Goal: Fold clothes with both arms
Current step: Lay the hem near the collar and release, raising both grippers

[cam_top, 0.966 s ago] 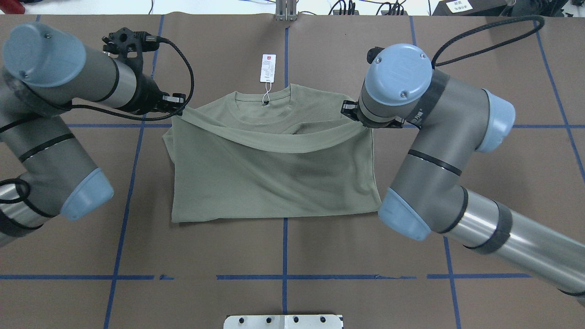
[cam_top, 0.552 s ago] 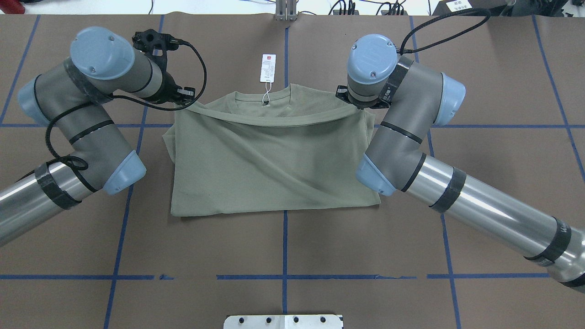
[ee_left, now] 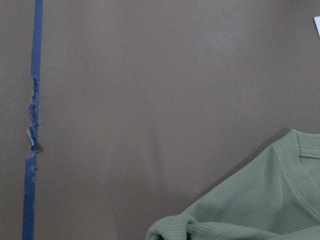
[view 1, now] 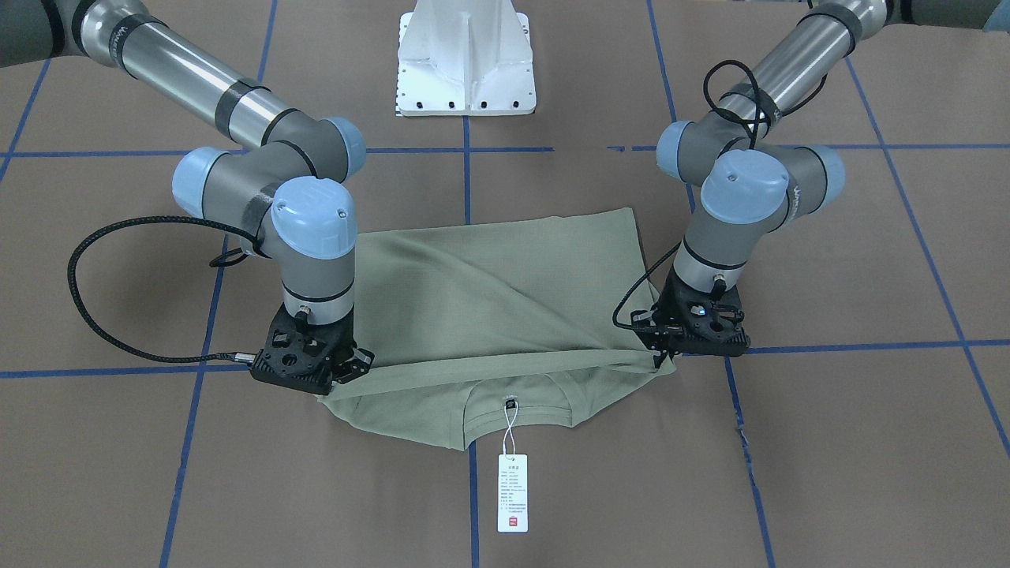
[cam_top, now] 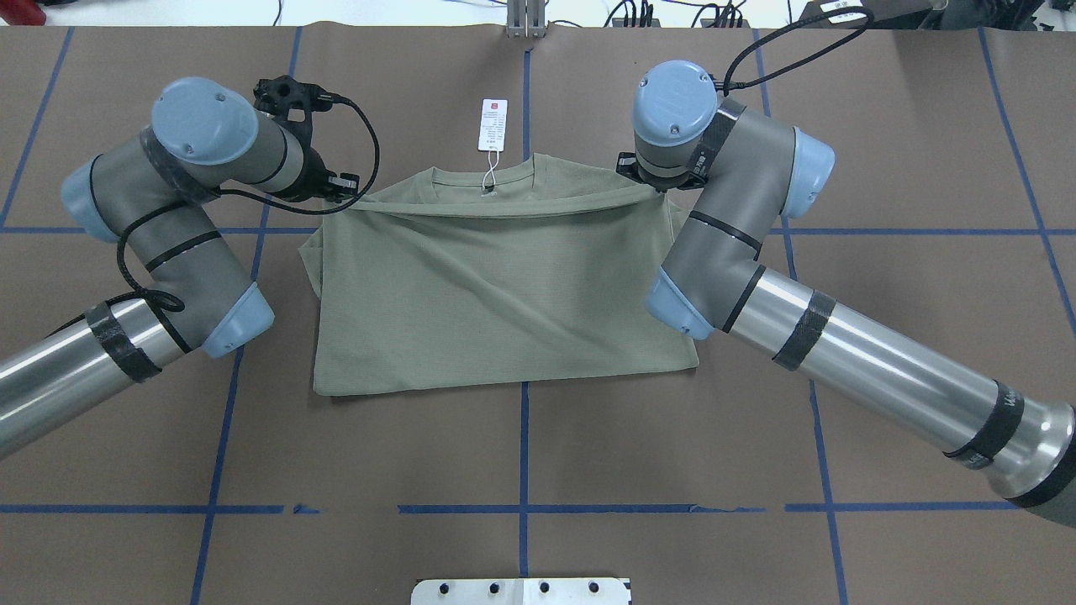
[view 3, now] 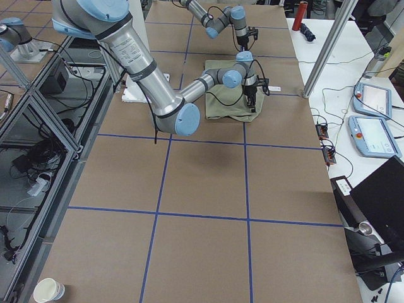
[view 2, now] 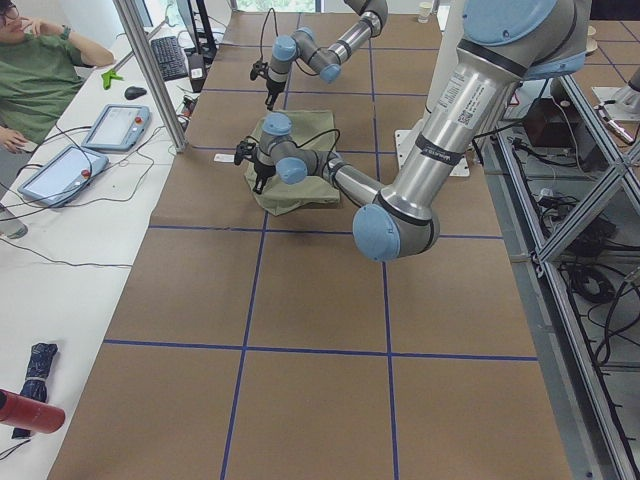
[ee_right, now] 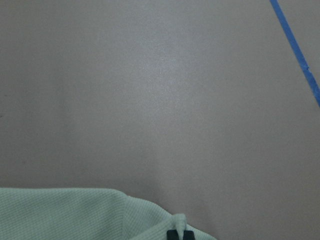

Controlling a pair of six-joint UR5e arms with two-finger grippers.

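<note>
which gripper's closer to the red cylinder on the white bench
Left. The left gripper holds the shirt corner toward the red cylinder; the right gripper holds the opposite corner, across the shirt.

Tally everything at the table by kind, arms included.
shirt: 1
tag: 1
arms: 2 (left arm, right arm)
base: 1
cup: 1
Total: 6
</note>
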